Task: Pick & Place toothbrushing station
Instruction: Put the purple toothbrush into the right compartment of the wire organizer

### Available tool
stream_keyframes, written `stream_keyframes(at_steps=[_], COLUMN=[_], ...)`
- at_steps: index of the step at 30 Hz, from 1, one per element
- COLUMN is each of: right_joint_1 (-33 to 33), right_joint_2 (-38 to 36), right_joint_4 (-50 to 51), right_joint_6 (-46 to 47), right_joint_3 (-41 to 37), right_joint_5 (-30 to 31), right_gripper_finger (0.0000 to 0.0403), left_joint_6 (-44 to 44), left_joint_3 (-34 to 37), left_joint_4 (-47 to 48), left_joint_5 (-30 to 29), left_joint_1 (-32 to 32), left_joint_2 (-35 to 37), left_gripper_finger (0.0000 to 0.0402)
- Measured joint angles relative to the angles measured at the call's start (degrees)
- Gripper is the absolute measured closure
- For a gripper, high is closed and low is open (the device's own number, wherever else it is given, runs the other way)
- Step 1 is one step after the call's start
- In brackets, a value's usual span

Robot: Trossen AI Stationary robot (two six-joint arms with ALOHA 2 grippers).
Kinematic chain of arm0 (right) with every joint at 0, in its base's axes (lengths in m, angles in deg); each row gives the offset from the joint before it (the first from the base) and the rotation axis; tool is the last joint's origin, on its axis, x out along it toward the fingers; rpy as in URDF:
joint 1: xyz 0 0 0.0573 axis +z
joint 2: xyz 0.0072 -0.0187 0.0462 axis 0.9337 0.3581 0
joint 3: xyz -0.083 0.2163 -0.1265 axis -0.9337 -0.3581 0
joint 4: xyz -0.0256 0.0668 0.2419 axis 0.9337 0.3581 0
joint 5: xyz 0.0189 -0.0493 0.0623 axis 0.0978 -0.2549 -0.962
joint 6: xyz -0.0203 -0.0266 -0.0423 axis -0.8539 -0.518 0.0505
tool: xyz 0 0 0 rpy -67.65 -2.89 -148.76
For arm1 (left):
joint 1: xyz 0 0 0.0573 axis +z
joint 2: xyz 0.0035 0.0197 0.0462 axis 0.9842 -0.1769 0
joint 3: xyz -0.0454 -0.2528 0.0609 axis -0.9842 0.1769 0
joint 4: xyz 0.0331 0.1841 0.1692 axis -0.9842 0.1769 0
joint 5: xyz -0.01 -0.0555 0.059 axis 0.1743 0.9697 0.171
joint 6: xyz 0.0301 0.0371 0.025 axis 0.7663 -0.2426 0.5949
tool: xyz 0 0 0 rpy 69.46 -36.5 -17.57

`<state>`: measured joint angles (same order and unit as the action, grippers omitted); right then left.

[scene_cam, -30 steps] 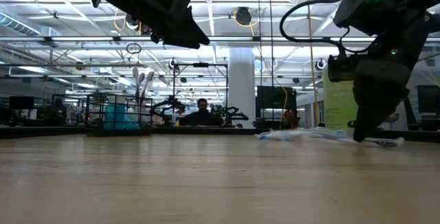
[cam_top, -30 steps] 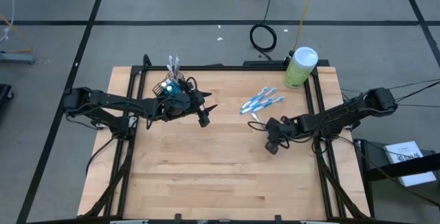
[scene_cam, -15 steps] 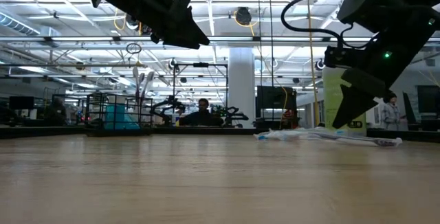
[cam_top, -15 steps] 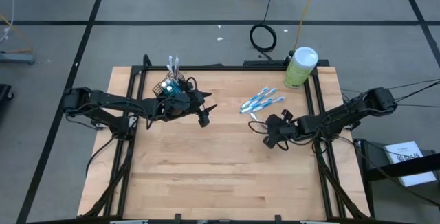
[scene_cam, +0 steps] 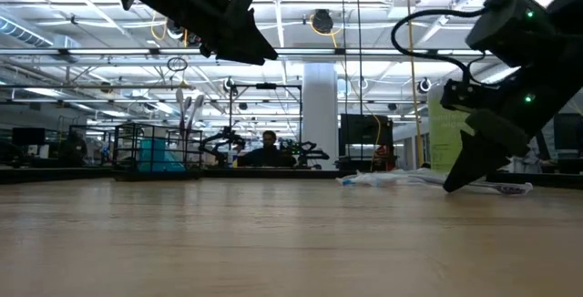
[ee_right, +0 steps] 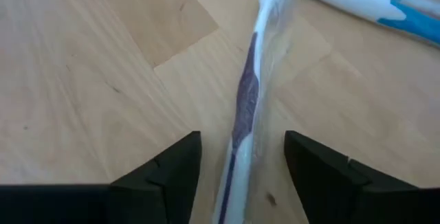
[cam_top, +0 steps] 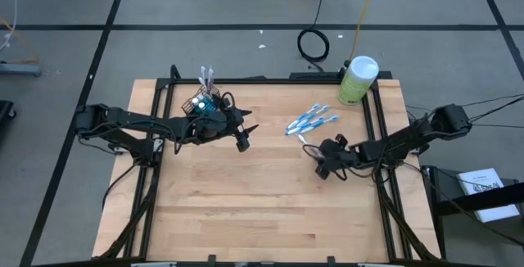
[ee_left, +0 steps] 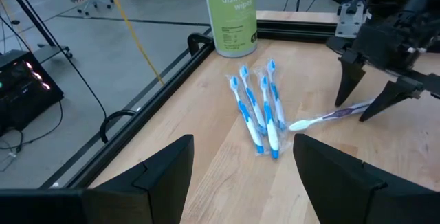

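Note:
The dark mesh cup holder [cam_top: 203,103] stands at the table's far left with a few toothbrushes upright in it. A bunch of blue-and-white toothbrushes [cam_top: 312,119] lies flat at the far right. One purple-and-white toothbrush [ee_right: 249,93] lies apart on the wood, nearer than the bunch. My right gripper [ee_right: 240,176] is open and slants down over its handle end, one finger on each side, with a gap to each finger. My left gripper [cam_top: 243,142] hangs open above the table beside the cup holder, with nothing between its fingers.
A pale green canister [cam_top: 358,79] with a white lid stands at the far right corner. Black frame rails [cam_top: 372,111] run along the table's left and right sides. Bare wood covers the middle and near half.
My right gripper has opened and tipped further from pointing straight down, shifting a little toward the table's far edge. The purple-and-white toothbrush lies on the table as before.

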<state>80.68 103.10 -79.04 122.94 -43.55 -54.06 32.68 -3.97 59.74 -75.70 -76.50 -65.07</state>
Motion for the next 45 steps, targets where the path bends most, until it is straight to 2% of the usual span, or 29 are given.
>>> stream_keyframes(at_steps=[4,13,15,19,22,26,35,41,45], right_joint_1=[0.07,0.09,0.09,0.09,0.05,0.02,-1.37,-4.95,-7.30], right_joint_2=[0.10,0.22,0.21,0.34,0.30,0.32,0.27,0.25,0.25], right_joint_4=[-2.16,-3.75,-3.79,-6.91,-14.64,-27.21,-61.94,-78.47,-80.50], right_joint_6=[0.38,-4.30,-4.77,-6.89,-11.09,-19.87,-43.28,-51.02,-50.30], right_joint_3=[-1.58,-1.85,-1.85,-2.08,-2.12,-2.05,-2.00,-1.91,-1.52], right_joint_5=[0.52,1.54,1.52,1.51,1.49,1.41,1.27,-8.69,-12.12], right_gripper_finger=[0.0239,0.0367,0.0386,0.0379,0.0373,0.0387,0.0380,0.0386,0.0385], left_joint_6=[-0.01,-0.37,-0.37,-0.37,-0.37,-0.37,-0.49,-1.88,-1.89], left_joint_3=[0.00,0.00,0.00,0.00,0.00,0.00,0.00,0.02,0.02], left_joint_4=[0.00,-0.04,-0.02,-0.03,-0.08,-0.32,-2.04,-8.49,-20.12], left_joint_5=[0.00,0.00,0.01,0.01,0.01,0.01,0.75,4.33,11.17], left_joint_1=[0.00,0.00,0.00,0.00,0.00,0.00,-0.02,0.00,0.00], left_joint_2=[0.00,0.00,0.00,0.00,0.00,0.00,0.00,0.00,-1.09], left_gripper_finger=[0.0147,0.0147,0.0147,0.0147,0.0147,0.0147,0.0147,0.0147,0.0147])
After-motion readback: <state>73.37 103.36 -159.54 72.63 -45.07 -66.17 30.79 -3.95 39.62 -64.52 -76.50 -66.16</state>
